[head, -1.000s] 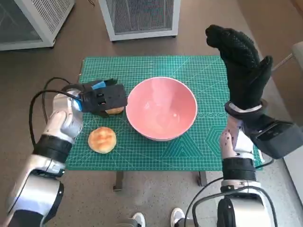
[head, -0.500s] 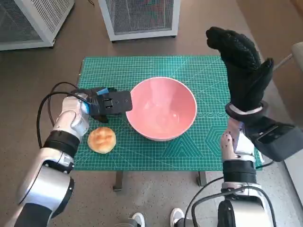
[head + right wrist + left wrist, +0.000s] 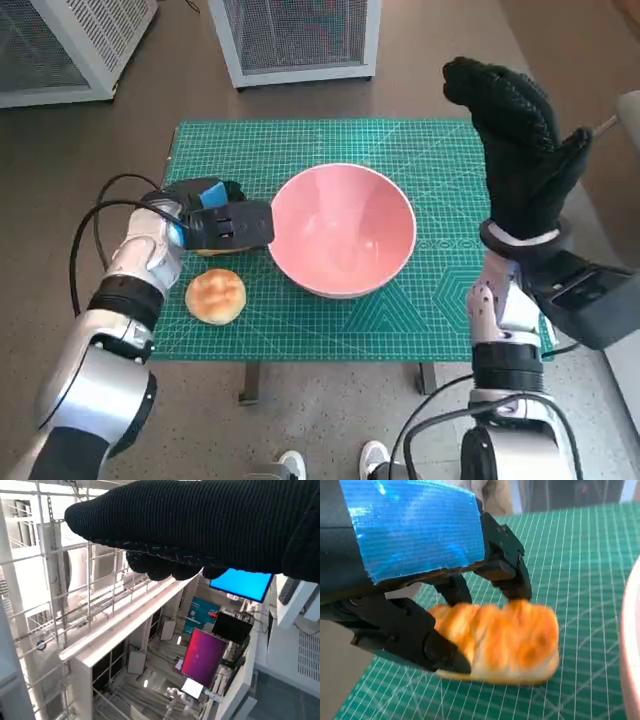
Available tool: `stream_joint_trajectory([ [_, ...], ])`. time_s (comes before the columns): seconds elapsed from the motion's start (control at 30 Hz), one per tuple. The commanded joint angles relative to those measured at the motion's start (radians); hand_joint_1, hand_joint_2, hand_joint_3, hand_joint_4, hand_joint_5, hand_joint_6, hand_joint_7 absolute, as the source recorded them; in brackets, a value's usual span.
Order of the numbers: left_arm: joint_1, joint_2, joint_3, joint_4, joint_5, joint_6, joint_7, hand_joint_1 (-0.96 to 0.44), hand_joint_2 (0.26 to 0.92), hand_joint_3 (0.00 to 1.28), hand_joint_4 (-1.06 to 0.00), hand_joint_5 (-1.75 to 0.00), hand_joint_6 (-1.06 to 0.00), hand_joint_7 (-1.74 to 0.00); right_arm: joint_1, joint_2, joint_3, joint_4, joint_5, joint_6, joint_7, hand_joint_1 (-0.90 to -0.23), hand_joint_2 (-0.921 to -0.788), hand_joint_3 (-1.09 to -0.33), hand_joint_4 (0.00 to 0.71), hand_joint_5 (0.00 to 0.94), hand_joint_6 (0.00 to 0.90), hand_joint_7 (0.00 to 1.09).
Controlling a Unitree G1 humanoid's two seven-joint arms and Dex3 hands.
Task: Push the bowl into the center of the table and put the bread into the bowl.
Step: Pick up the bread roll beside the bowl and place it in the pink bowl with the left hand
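Pink bowl (image 3: 342, 230) sits near centre of the green cutting mat (image 3: 300, 140) on the small table; at its 9 o'clock the left hand (image 3: 222, 222) pinches an elongated bread roll (image 3: 502, 642) between its black fingers (image 3: 507, 572), roll low over the mat, and a second round bread bun (image 3: 215, 296) lies on the mat at 8 o'clock. Right hand (image 3: 515, 145) is raised at 3 o'clock, fingers loosely curled, holding nothing. Brown floor (image 3: 130, 115) around; white vented cabinets (image 3: 298, 35) at 12 and 10 o'clock, shoe tips (image 3: 292, 463) at 6 o'clock; right wrist view shows a hall with white railings (image 3: 90, 605) and screens (image 3: 202, 655).
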Motion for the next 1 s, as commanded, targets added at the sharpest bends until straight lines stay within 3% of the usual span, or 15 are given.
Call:
stream_joint_trajectory([
  [0.03,0.008,0.04,0.02,-0.044,-0.004,-0.032,0.063,0.0,0.906,0.05,-0.73,-1.11,-0.68,-1.14,0.028,0.004,0.007,-0.004,0.008,0.012,0.009,-0.518,-0.921,-0.604,0.249,0.006,0.041,0.52],
  [0.3,0.058,0.097,0.103,-0.213,-0.058,-0.066,0.108,0.0,0.916,0.04,-0.72,-1.14,-0.67,-1.11,0.033,0.006,0.01,-0.009,0.02,0.016,0.018,-0.518,-0.921,-0.59,0.25,0.005,0.04,0.52],
  [0.73,0.275,0.148,0.302,-0.952,-0.116,0.052,0.055,0.0,0.91,0.02,-0.8,-1.04,-0.66,-1.14,0.036,0.007,0.012,-0.029,0.031,0.034,0.021,-0.52,-0.921,-0.568,0.253,0.005,0.046,0.53],
  [1.0,0.318,0.106,0.307,-1.188,-0.097,0.045,0.033,0.0,0.901,0.01,-0.85,-1.0,-0.67,-1.11,0.044,0.01,0.014,-0.044,0.034,0.04,0.023,-0.518,-0.921,-0.566,0.254,0.004,0.046,0.53],
])
